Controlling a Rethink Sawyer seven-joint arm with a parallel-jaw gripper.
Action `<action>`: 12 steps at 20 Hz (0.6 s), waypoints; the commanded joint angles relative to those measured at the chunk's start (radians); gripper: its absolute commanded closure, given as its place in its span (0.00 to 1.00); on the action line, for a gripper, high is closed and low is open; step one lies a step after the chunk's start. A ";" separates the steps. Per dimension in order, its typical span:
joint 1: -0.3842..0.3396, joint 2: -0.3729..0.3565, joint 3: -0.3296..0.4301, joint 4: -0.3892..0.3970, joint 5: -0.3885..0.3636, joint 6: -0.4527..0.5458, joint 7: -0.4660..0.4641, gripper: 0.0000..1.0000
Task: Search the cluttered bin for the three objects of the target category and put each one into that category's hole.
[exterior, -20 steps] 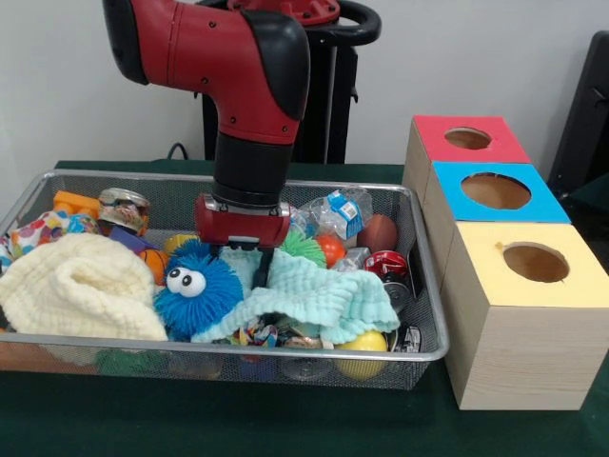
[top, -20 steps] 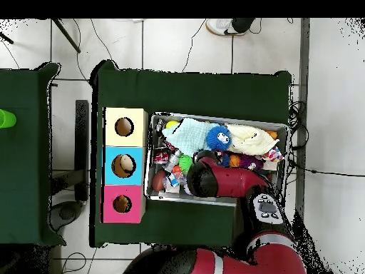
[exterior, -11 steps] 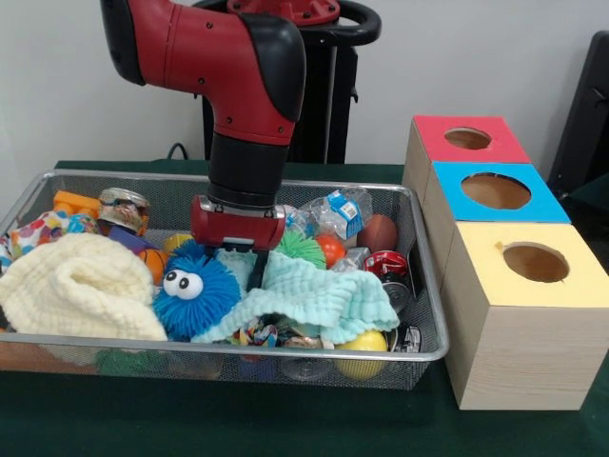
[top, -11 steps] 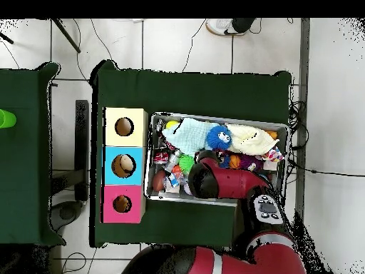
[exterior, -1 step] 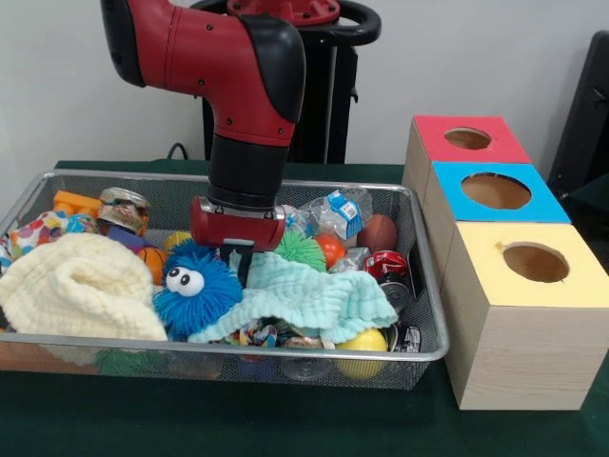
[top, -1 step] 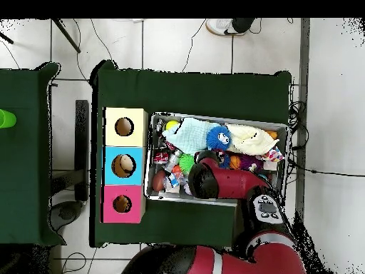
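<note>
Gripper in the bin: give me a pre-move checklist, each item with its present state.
1. Gripper down among the clutter, between blue fuzzy toy and mint cloth: ok.
2. Open or shut: shut or closing.
3. Anything held: cannot tell.
4. Mint cloth lies over items beneath: not ok for searching.
5. Holes in red box, blue box and yellow box unobstructed: ok.
6. Wire bin sits square beside the boxes: ok.

blue fuzzy ball [exterior, -1 step: 197,290], mint cloth [exterior, -1 step: 314,295], cream blanket [exterior, -1 step: 76,286]
</note>
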State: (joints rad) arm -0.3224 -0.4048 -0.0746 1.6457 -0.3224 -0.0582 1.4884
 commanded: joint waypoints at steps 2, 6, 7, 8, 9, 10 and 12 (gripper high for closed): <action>-0.026 0.076 0.047 0.046 -0.021 -0.070 0.175 1.00; -0.037 0.056 0.064 0.055 -0.008 -0.038 0.178 1.00; -0.042 0.047 0.070 0.058 -0.004 -0.020 0.175 1.00; -0.048 0.035 0.078 0.064 -0.001 -0.001 0.172 1.00; -0.052 0.026 0.083 0.067 0.003 0.019 0.169 1.00; -0.056 0.020 0.089 0.068 0.007 0.037 0.165 1.00; -0.066 -0.004 0.104 0.076 0.018 0.081 0.157 1.00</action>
State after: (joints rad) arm -0.3339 -0.4143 -0.0668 1.6547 -0.3226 -0.0641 1.4884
